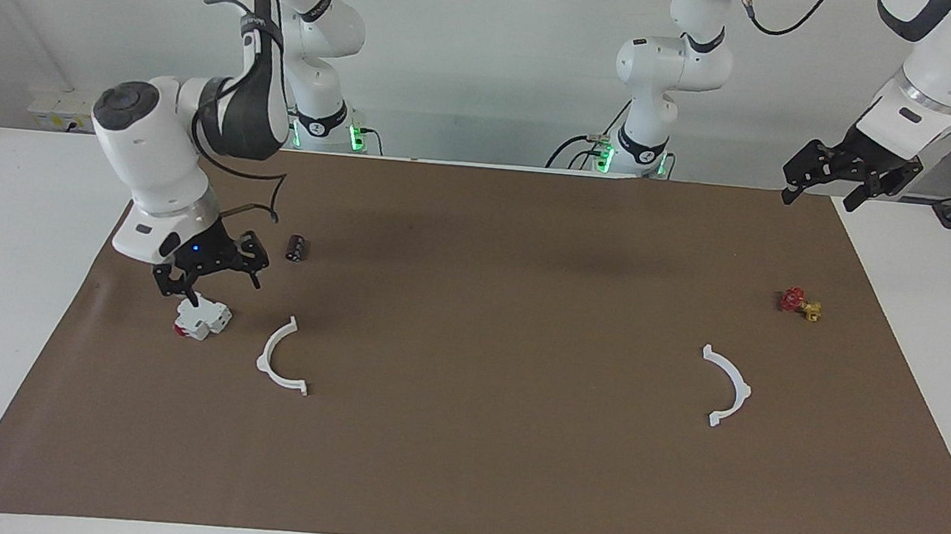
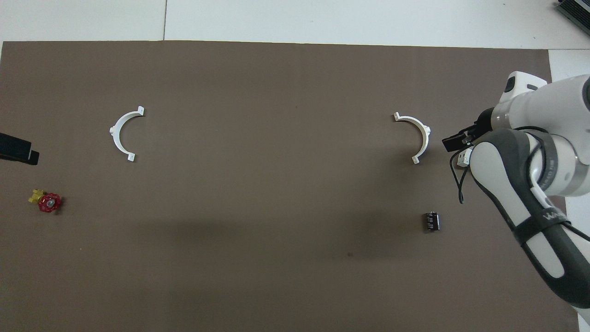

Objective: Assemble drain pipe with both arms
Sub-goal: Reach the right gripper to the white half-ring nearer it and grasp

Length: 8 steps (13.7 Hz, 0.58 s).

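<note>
Two white half-ring drain pipe pieces lie apart on the brown mat. One piece is toward the right arm's end, the other toward the left arm's end. My right gripper is open, low over a white blocky part with a red end, beside the first piece and not touching it. My left gripper is open and empty, raised over the mat's corner at its own end. The left arm waits.
A small dark cylinder lies nearer to the robots than the first piece. A red and yellow valve lies nearer to the robots than the second piece. The brown mat covers the white table.
</note>
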Each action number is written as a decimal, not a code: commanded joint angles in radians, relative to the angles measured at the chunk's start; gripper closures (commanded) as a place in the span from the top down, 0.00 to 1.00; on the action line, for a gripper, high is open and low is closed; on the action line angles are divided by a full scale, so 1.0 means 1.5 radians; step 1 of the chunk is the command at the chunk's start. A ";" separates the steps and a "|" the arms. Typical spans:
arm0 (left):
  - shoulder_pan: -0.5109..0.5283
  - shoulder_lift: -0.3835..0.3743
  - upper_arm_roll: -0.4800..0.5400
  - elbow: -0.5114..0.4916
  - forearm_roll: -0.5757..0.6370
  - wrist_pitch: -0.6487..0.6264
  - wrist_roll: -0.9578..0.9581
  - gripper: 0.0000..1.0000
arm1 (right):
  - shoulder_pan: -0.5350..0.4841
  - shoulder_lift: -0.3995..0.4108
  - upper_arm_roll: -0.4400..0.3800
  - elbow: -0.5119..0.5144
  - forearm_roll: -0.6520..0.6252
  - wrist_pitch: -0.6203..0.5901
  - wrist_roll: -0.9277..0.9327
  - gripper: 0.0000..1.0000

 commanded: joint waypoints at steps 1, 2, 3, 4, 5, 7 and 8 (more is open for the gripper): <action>0.009 -0.014 -0.006 -0.013 -0.006 -0.004 0.004 1.00 | -0.003 0.042 0.005 0.007 0.059 0.055 -0.059 1.00; 0.009 -0.014 -0.006 -0.013 -0.006 -0.004 0.004 1.00 | 0.000 0.057 0.005 0.008 0.085 0.078 -0.072 1.00; 0.009 -0.014 -0.006 -0.013 -0.006 -0.004 0.004 1.00 | 0.003 0.083 0.006 0.016 0.091 0.096 -0.071 1.00; 0.009 -0.014 -0.006 -0.013 -0.006 -0.004 0.004 1.00 | 0.011 0.105 0.007 0.018 0.091 0.139 -0.071 1.00; 0.009 -0.014 -0.006 -0.013 -0.006 -0.004 0.004 1.00 | 0.020 0.119 0.007 0.019 0.091 0.167 -0.065 1.00; 0.009 -0.014 -0.006 -0.013 -0.006 -0.004 0.005 1.00 | 0.033 0.139 0.008 0.025 0.096 0.194 -0.065 0.95; 0.009 -0.014 -0.006 -0.013 -0.006 -0.004 0.004 1.00 | 0.032 0.149 0.007 0.025 0.097 0.214 -0.068 0.93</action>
